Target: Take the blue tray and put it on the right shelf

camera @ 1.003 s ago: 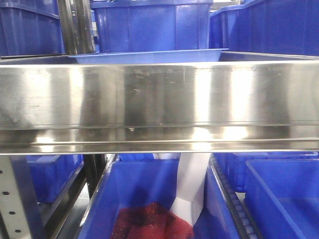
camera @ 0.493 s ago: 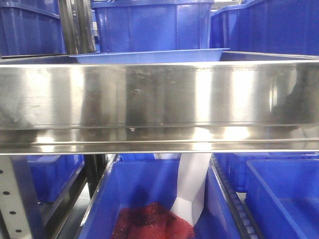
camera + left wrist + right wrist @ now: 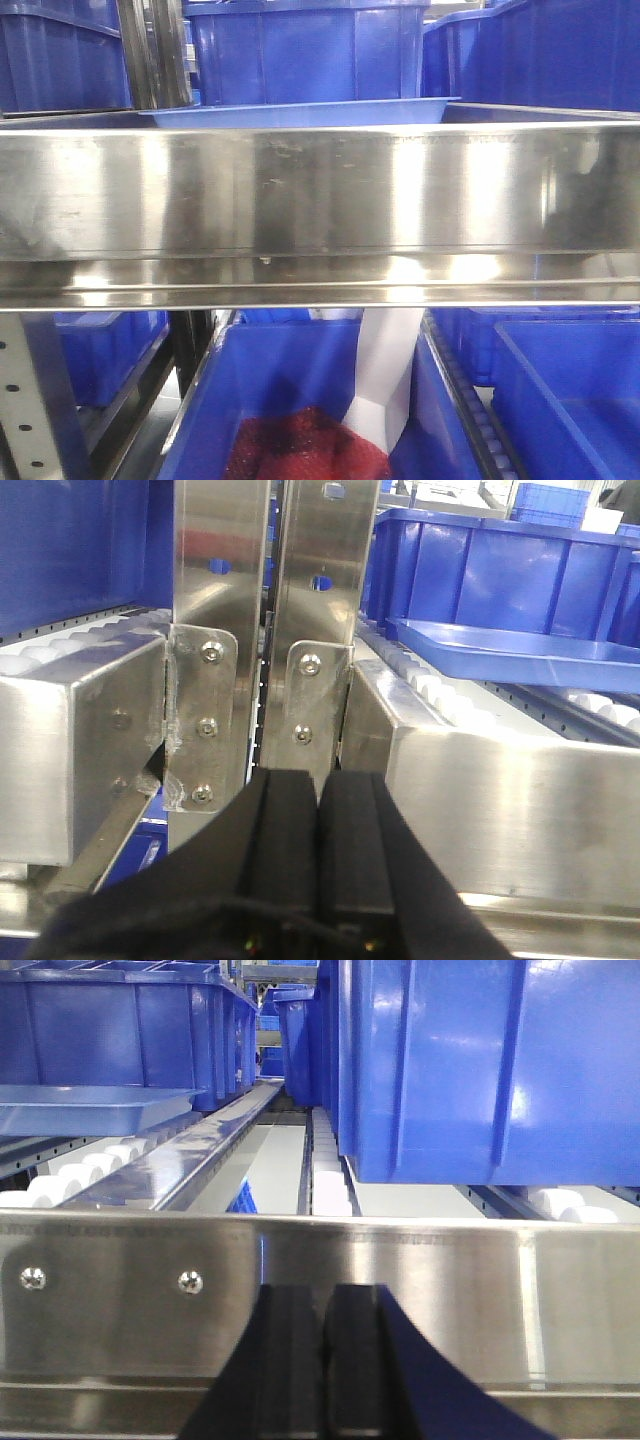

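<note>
Both the left hand and right hand hung closed and empty; each should open wide before reaching past the shelf lip for the blue tray.

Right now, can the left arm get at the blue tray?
Probably not directly: the left fingers sit shut, below the steel lip, and the tray rests on rollers behind it, up and right.

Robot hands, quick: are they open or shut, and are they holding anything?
Left gripper: shut, fingers pressed together, holding nothing.
Right gripper: shut, holding nothing.
</note>
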Robot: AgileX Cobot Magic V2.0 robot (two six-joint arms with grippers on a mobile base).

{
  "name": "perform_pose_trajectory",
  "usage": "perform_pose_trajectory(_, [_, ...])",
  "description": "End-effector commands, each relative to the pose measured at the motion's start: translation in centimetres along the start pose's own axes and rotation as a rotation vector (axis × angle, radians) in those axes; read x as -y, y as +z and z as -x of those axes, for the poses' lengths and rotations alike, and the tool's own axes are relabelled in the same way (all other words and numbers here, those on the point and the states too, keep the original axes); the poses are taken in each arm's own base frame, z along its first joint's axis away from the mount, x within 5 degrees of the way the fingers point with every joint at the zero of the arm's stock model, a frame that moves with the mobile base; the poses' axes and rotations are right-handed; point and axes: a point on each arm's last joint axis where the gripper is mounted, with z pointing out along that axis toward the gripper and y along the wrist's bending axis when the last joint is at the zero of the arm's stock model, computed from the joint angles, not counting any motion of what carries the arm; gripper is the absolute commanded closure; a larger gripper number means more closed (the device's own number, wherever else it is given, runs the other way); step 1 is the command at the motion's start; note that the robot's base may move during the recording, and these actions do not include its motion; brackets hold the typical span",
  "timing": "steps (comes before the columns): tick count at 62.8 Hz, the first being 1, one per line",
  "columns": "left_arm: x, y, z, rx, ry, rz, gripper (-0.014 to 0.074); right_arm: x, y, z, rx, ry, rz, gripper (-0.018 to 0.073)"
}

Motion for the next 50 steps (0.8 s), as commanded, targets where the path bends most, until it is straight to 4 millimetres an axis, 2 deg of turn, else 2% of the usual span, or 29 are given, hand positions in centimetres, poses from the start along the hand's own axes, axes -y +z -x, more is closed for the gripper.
perform_pose_trajectory(1, [-0.10,-0.02,-0.11,0.074,-0.001,0.002,0.0645,0.01,-0.33,1.72,0.136,0.004,-0.006,0.0508])
perform_pose_trajectory(50, [-0.10,-0.02,-0.11,0.074,-0.001,0.002,0.0645,0.01,-0.33,1.72,0.136,0.004,-0.006,0.0508])
